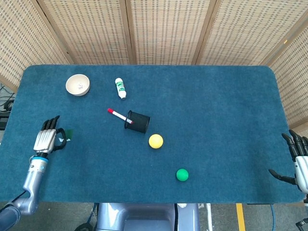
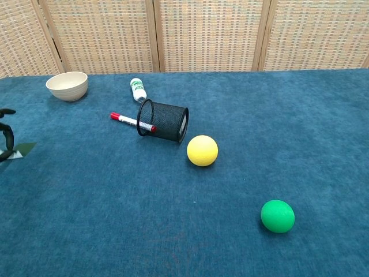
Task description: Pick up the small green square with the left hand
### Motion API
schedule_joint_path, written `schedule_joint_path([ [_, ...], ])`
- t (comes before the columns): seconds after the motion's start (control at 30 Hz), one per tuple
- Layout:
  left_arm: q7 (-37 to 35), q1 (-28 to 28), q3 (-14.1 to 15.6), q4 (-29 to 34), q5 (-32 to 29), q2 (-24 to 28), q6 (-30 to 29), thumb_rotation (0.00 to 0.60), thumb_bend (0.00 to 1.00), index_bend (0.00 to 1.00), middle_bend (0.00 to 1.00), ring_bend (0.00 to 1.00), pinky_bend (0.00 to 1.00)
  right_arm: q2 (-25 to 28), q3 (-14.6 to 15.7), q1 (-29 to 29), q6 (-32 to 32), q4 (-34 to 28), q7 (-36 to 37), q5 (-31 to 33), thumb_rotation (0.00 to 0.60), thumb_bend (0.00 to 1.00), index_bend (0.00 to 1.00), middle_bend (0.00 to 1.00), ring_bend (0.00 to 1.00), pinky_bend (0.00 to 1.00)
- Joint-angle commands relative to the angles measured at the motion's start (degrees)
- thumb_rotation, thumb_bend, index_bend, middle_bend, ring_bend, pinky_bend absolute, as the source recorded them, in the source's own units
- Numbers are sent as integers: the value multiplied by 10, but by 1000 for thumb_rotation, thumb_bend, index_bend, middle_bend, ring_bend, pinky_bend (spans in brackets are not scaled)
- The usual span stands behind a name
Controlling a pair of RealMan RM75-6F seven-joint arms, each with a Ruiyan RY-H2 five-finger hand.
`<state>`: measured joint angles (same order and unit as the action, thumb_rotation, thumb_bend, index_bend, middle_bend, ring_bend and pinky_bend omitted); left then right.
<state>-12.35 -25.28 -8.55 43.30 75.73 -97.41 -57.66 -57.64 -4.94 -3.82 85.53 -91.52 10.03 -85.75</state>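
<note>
Blue table (image 1: 216,106): left hand (image 1: 46,139) seemingly pinches green square (image 1: 66,136).

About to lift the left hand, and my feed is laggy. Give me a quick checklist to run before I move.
1. Left hand at the small green square: ok, fingers curl beside it.
2. Square firmly pinched: cannot tell; the chest view shows it at the fingers, its near edge looking folded up.
3. Lift path clear: ok, bowl and marker are well away.
4. Right hand parked: ok, at the table's right edge, holding nothing.
5. Loose balls: ok, yellow ball and green ball lie far off.
</note>
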Motion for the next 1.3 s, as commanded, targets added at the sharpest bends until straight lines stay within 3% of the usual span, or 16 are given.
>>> schedule_joint_path([
  [0.03,20,-24,-22,9,-19,16,27,600,534,752,0,0,0,-1,0,0,0,0,-1,0,600,0,0,0,0,0],
  [0.33,72,-88,-85,34,-82,57,96,600,533,756,0,0,0,-4,-1,-3,-8,2,-9,8,600,0,0,0,0,0],
  [0.57,85,-97,-118,87,-105,107,75,600,492,729,0,0,0,-6,-4,-5,-14,5,-10,16,600,0,0,0,0,0],
  [0.6,85,-92,-117,100,-104,116,68,600,463,688,0,0,0,-6,-4,-5,-14,5,-10,16,600,0,0,0,0,0],
  [0.63,85,-85,-115,118,-102,128,58,600,397,583,0,0,0,-6,-4,-5,-14,5,-11,15,600,0,0,0,0,0],
  [0.73,72,-55,-102,167,-82,161,15,600,161,139,0,0,0,-5,-3,-3,-8,3,-12,11,600,0,0,0,0,0],
  [0.77,67,-46,-97,181,-77,171,5,600,88,40,0,0,0,-5,-2,-3,-6,3,-12,9,600,0,0,0,0,0],
  [0.87,51,2,-77,254,-51,226,-50,600,2,0,0,0,0,-4,-1,-1,-1,0,-13,4,600,0,0,0,0,0],
  [1.0,40,51,-60,341,-37,290,-98,600,0,0,0,0,0,-2,-1,1,5,-2,-10,0,600,0,0,0,0,0],
  [1.3,26,135,-18,451,-2,369,-190,600,0,0,0,0,0,3,0,7,18,-5,-1,-8,600,0,0,0,0,0],
])
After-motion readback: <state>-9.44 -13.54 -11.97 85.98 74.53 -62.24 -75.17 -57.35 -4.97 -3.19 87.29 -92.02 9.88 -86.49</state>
